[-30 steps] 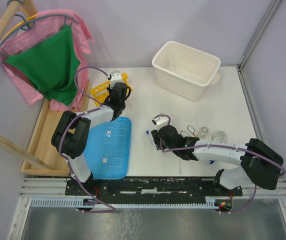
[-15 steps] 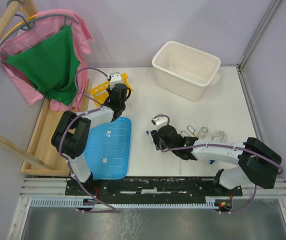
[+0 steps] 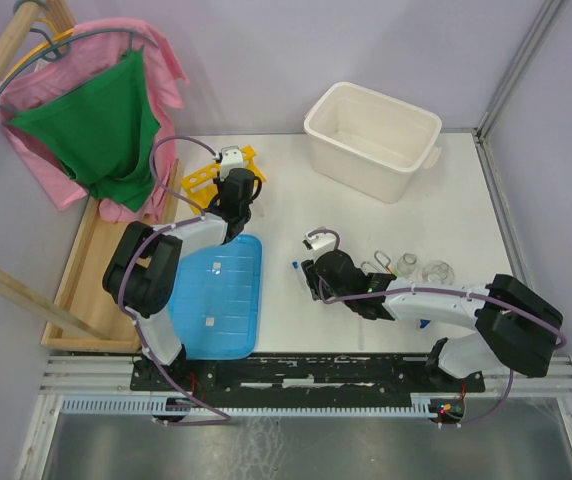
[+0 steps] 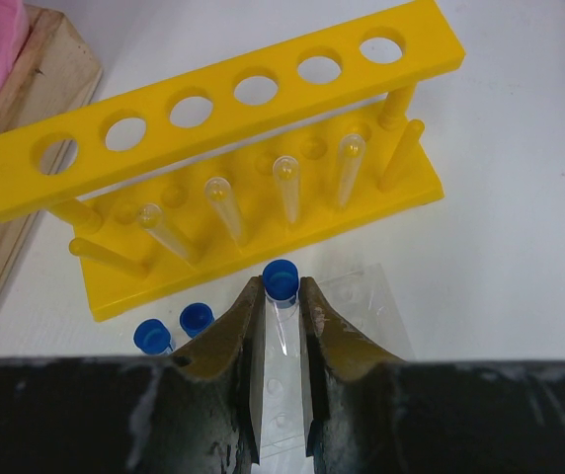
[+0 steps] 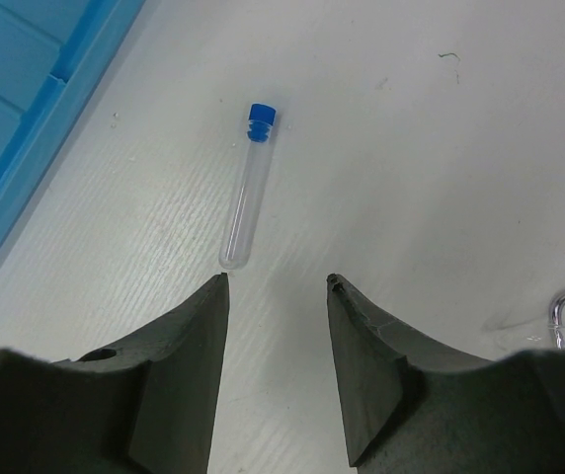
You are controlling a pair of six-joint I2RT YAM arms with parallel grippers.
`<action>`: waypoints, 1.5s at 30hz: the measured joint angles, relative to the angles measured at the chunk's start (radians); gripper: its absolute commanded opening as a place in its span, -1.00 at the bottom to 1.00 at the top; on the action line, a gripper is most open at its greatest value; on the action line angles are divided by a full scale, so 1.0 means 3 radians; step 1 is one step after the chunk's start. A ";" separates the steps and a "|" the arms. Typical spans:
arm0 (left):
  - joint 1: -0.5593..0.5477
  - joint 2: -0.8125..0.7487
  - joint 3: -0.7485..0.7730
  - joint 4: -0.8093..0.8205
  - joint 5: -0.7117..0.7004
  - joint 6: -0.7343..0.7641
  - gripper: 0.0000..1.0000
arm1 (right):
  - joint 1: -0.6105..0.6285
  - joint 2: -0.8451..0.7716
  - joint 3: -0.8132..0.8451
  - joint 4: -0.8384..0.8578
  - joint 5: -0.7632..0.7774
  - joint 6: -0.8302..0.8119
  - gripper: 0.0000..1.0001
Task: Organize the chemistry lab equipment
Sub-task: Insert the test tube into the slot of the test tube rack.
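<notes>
The yellow tube rack [image 4: 233, 109] lies at the table's back left, also seen from above as the rack [image 3: 206, 178]. Several clear tubes [image 4: 287, 188] rest against its lower board, and two blue caps [image 4: 196, 318] show at its near edge. My left gripper [image 4: 282, 296] is shut on a blue-capped tube [image 4: 281, 279], just in front of the rack. My right gripper [image 5: 278, 281] stands open over the table. Another blue-capped tube [image 5: 248, 193] lies flat just beyond its left fingertip [image 5: 218, 286], untouched. Glass flasks [image 3: 438, 271] and metal tongs [image 3: 376, 265] lie right of the right gripper [image 3: 311, 275].
A flat blue ribbed lid [image 3: 221, 295] lies between the arms; its edge [image 5: 26, 109] is close on the right gripper's left. A large white tub [image 3: 371, 140] stands at the back. A wooden tray [image 3: 91, 265] and hanging clothes [image 3: 101, 125] line the left side.
</notes>
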 measured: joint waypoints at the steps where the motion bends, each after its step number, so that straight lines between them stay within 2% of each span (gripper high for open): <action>1: 0.0000 0.0000 0.0000 0.0000 0.0000 0.0000 -0.71 | -0.0001 0.0000 0.0000 0.0000 0.0001 0.0000 0.06; 14: -0.0003 0.0001 -0.0117 0.0107 0.0061 0.0000 -0.69 | -0.0020 0.0000 0.0000 0.0006 -0.0011 0.0000 0.07; 23: -0.0027 0.0001 -0.0149 0.0149 0.0065 0.0000 -0.21 | -0.0029 0.0000 0.0000 0.0006 -0.0025 0.0001 0.12; 30: -0.0072 -0.0042 -0.0149 0.0086 0.0093 -0.0001 -0.17 | -0.0029 0.0000 0.0000 0.0006 -0.0043 0.0001 0.12; 37: -0.0168 -0.0684 -0.0209 -0.0226 0.0192 -0.0093 -0.18 | -0.0038 0.0033 0.0083 -0.0041 -0.0080 0.0004 0.08; 42: -0.0362 -0.1464 -0.0544 -0.0296 0.0500 -0.0413 -0.19 | -0.0057 0.0359 0.0421 -0.0173 -0.0134 0.0017 -0.01; 45: -0.0491 -0.1718 -0.0783 -0.0364 0.0652 -0.0615 -0.21 | -0.0064 0.0581 0.0598 -0.0235 -0.0219 0.0034 -0.06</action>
